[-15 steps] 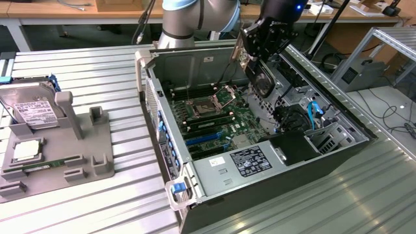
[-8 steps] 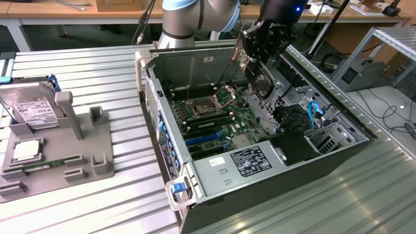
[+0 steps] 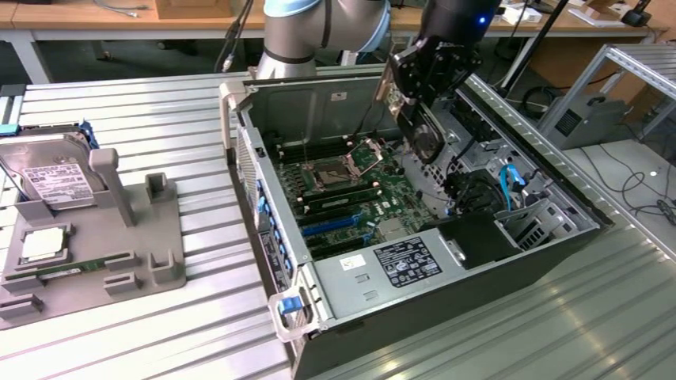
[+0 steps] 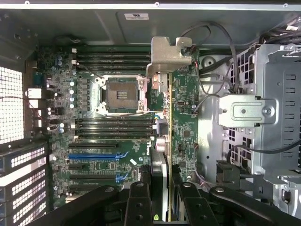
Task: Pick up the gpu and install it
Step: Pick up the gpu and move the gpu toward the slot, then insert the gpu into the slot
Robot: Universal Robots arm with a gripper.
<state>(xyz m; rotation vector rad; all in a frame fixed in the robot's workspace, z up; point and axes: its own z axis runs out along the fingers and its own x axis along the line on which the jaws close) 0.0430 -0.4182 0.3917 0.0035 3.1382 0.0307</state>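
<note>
Gpu (image 3: 425, 136) hangs clamped in the partly closed claw (image 4: 161, 200) above the open computer case (image 3: 245, 146). Its long axis points down from the claw toward the motherboard (image 3: 365, 202), bracket end up, with the blue slot (image 4: 94, 156) off to one side.

Gripper (image 3: 413, 96) with gpu (image 3: 426, 134) above open computer case (image 3: 423, 336); hard drive (image 3: 44, 170) on grey holder (image 3: 148, 265), exterior view's left.
</note>
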